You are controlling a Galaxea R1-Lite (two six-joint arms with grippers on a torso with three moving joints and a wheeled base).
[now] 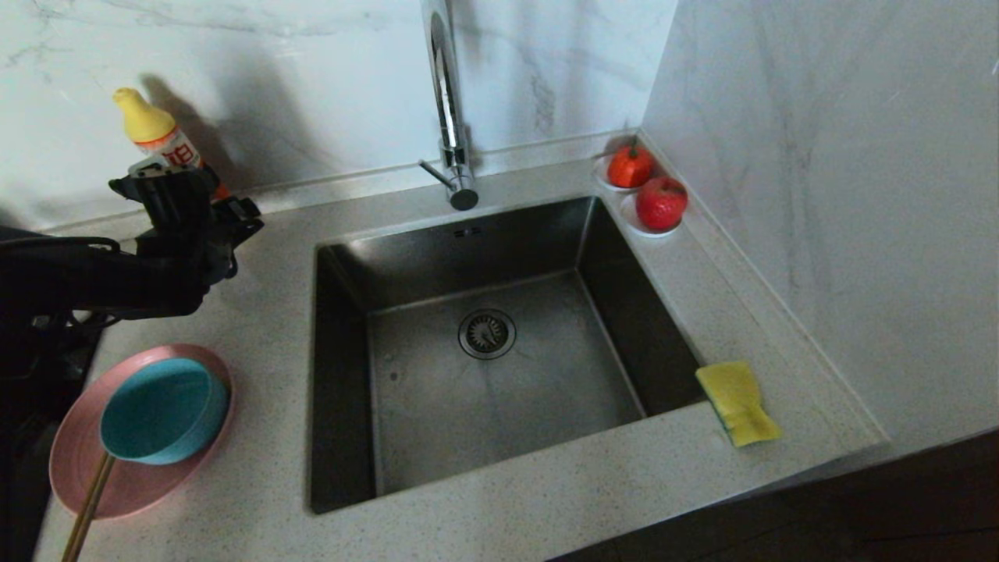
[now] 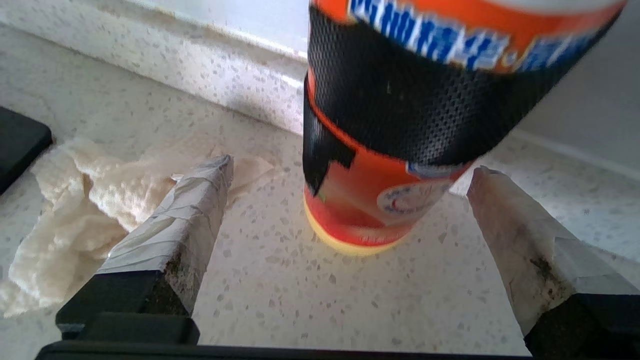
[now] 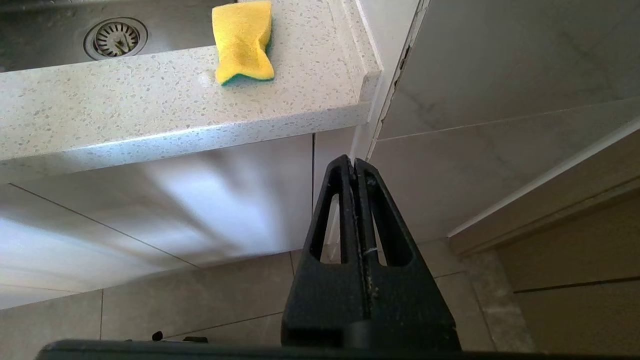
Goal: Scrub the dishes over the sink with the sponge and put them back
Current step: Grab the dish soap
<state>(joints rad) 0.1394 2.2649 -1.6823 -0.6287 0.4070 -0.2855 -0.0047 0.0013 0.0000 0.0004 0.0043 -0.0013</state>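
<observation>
The sponge [image 1: 737, 402] lies yellow face up at the sink's [image 1: 484, 437] front right corner on the counter [image 1: 546, 499], long axis running front to back. Left gripper [image 2: 350, 172], fingers spread wide, flanks the detergent bottle [image 2: 400, 125] near the counter's back edge. Right gripper [image 3: 354, 165], fingers pressed together, hangs below the counter.

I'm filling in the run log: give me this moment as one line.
left gripper: open, at detergent bottle | right gripper: shut, parked below counter | sponge: by sink | bowl: on plate

Detergent bottle [image 1: 160, 139] by wall; 2 red fruits [image 1: 660, 203] on saucers [image 1: 634, 225].
</observation>
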